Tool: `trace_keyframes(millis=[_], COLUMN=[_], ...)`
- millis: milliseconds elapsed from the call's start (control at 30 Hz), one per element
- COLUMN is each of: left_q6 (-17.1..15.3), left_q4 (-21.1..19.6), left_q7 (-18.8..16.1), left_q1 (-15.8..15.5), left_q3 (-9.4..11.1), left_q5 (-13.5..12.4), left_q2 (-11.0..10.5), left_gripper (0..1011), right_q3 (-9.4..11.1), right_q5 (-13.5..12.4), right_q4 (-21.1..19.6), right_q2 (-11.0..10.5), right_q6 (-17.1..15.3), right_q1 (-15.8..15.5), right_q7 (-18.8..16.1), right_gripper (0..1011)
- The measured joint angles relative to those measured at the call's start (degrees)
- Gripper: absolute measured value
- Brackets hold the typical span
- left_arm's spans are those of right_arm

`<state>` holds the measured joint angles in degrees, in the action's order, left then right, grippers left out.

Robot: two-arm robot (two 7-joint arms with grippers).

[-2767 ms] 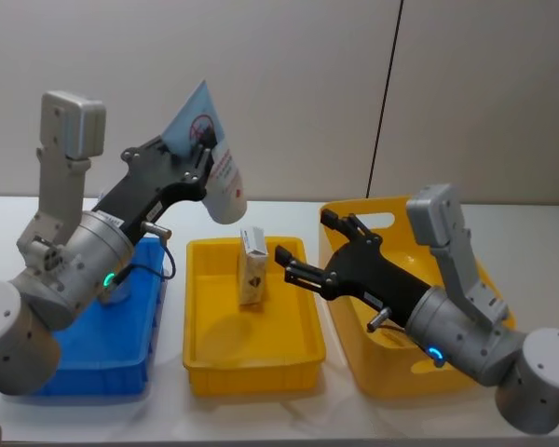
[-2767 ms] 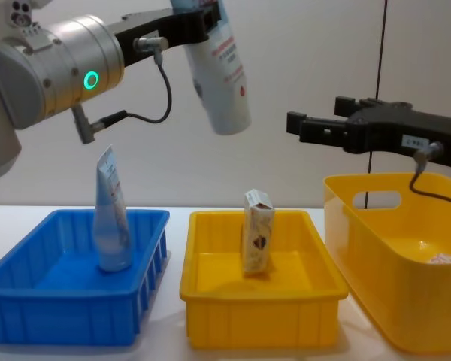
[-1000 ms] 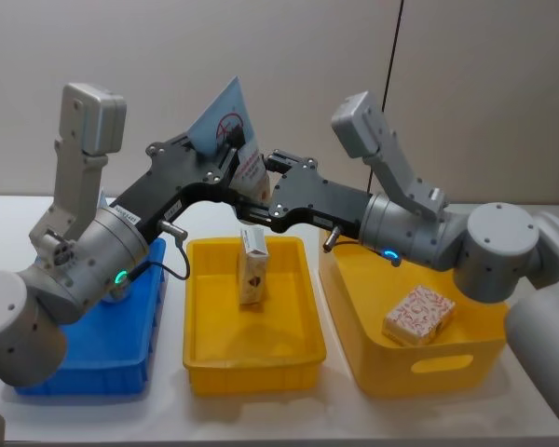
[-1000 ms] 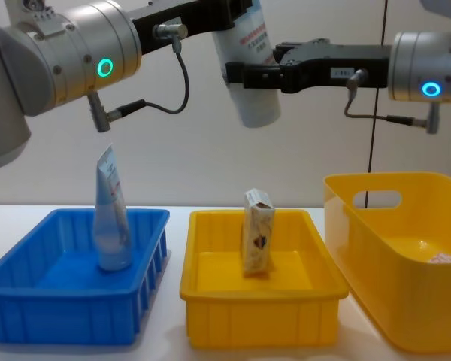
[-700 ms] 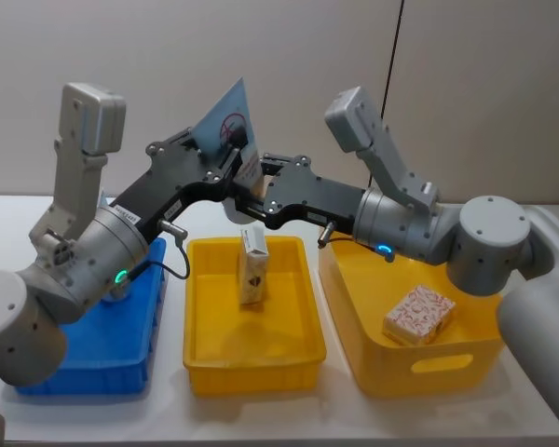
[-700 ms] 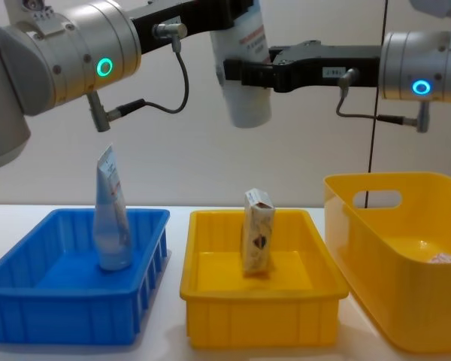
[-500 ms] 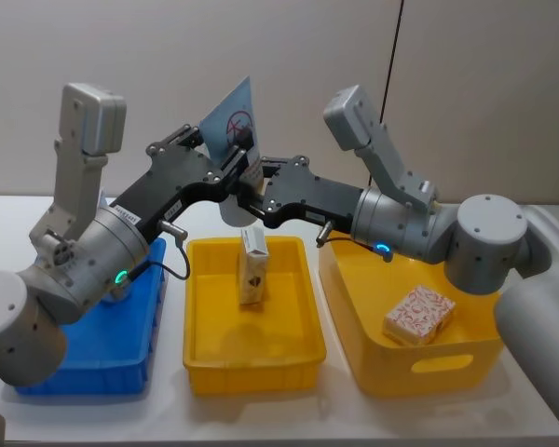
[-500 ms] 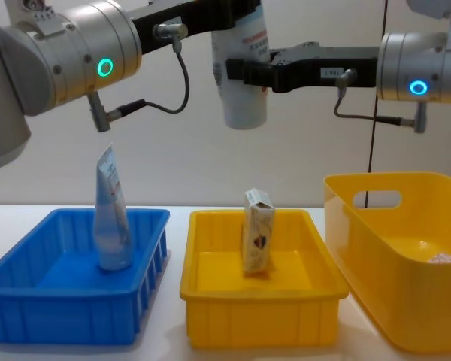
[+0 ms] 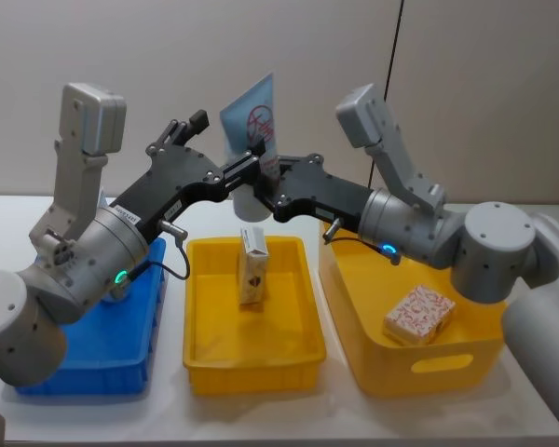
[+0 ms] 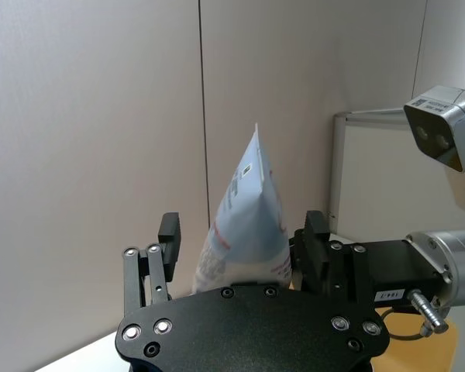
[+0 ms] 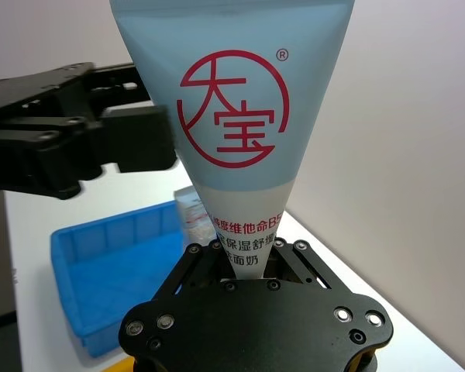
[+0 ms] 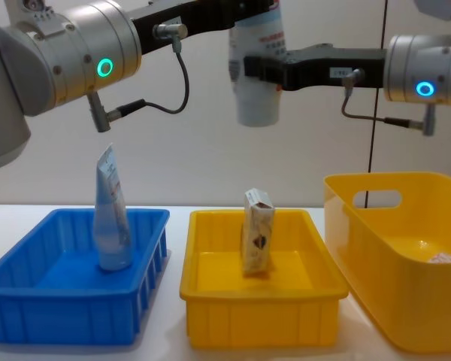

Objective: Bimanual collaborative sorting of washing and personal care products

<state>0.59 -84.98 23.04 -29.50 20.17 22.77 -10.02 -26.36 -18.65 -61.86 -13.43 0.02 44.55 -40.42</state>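
High above the middle yellow tray (image 9: 205,349), the right end effector (image 9: 266,182) is closed on the lower body of the squeeze tube (image 9: 252,117), just above its white cap end. In the right wrist view the tube rises straight out from between the closed fingers. The left end effector (image 9: 222,149) stands beside it with its fingers spread wide, one raised behind the tube and one low at its side, and neither seems to press on it.

That is the change: a moment ago the left end effector carried the tube and the right one was closing in from the side. Now the hold has passed across, so the handover looks complete. What is likely left is for the left arm to back away and the right arm to carry the tube to a bin.

The tube's long axis has swung from a clear lean to nearly upright. Its flat crimped end points up and its cap points down towards the tray.

Below, one carton (image 9: 252,267) stands upright in the middle tray, and another carton (image 9: 418,315) lies in the yellow basket (image 9: 391,377) on the right. A second tube (image 12: 111,218) stands in the blue bin (image 12: 68,308) on the left. All three containers rest on the table (image 9: 540,419).
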Motion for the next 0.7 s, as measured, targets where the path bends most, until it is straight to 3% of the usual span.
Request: trace_keyframes(millis=[133, 700], left_q6=[0.00, 0.00], left_q4=[0.00, 0.00], left_q7=[-0.01, -0.02], left_q1=[0.00, 0.00], left_q3=[0.00, 0.00], left_q5=[0.00, 0.00], left_q2=[-0.01, 0.00], left_gripper=[1001, 1001], right_q3=[0.75, 5.34], right_q5=[-0.01, 0.43], right_q4=[-1.91, -12.33], right_q2=[-0.66, -4.95], right_q6=[-0.70, -5.01], right_q1=[-1.42, -10.29], right_q7=[2.43, 14.29], right_gripper=[146, 145])
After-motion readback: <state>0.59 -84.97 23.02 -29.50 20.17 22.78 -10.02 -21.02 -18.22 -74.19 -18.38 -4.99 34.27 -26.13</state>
